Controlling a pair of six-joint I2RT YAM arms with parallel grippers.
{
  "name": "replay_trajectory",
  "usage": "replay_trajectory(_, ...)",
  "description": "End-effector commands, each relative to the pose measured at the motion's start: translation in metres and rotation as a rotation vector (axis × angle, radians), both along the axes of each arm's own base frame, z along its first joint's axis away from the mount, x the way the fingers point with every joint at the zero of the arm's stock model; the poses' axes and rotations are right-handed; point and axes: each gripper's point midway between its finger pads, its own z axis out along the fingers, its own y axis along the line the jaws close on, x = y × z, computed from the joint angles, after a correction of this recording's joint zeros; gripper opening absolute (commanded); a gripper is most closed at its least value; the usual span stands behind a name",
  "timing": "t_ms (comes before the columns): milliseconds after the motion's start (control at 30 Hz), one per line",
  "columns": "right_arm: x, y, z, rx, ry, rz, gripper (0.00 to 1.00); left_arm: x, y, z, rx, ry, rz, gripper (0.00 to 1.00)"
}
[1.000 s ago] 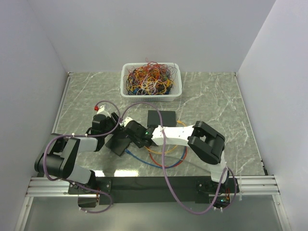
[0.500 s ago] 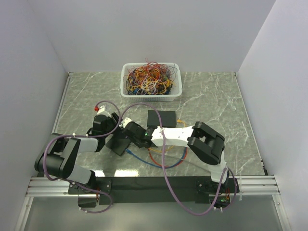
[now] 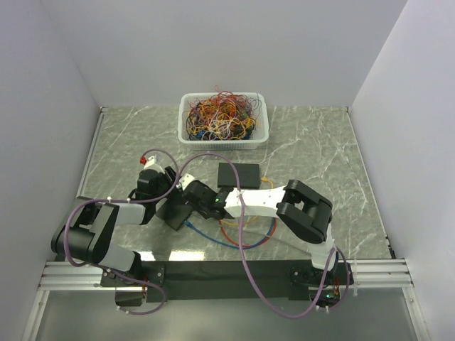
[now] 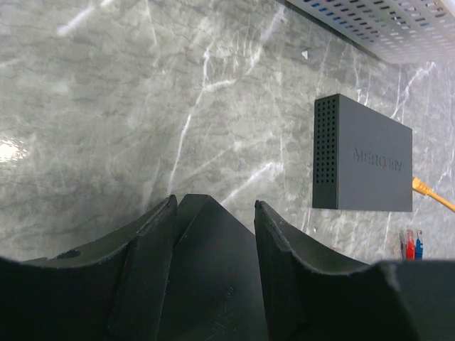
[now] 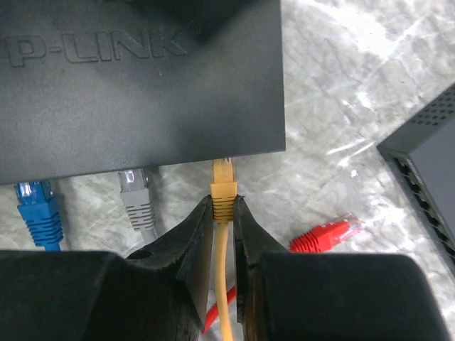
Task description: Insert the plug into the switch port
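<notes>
Yellow plug [image 5: 222, 188] gripped in right jaws, tip at port edge of switch [image 5: 142, 85] at 12 o'clock, body outside. Grey plug [image 5: 136, 199] and blue plug [image 5: 39, 209] set against same edge, at 9 o'clock of it. Red plug [image 5: 327, 234] loose on surface [image 5: 341, 85] at 4 o'clock. Switch clamped between left jaws

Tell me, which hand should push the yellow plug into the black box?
The right hand: it pinches the yellow plug, whose tip sits at the switch edge. The left hand grips the switch.

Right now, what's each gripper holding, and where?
Right gripper pinches the yellow plug by its boot; left gripper clamps the black TP-Link switch across its end.
</notes>
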Motion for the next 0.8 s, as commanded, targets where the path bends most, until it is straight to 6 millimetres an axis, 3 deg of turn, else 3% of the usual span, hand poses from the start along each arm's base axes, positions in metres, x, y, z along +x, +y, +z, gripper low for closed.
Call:
replay_trajectory(0, 0.018, 0.063, 0.091, 0.374, -0.143, 0.041, 0.00, -0.030, -0.021, -0.017, -0.042, 0.096, -0.107, 0.53)
replay_trajectory(267, 0.023, 0.078, 0.108, 0.451, -0.147, 0.047, 0.00, -0.040, -0.024, -0.019, -0.050, 0.102, -0.117, 0.53)
replay_trajectory(767, 0.029, 0.067, 0.084, 0.423, -0.134, 0.012, 0.00, -0.057, -0.041, -0.026, -0.069, 0.132, -0.153, 0.52)
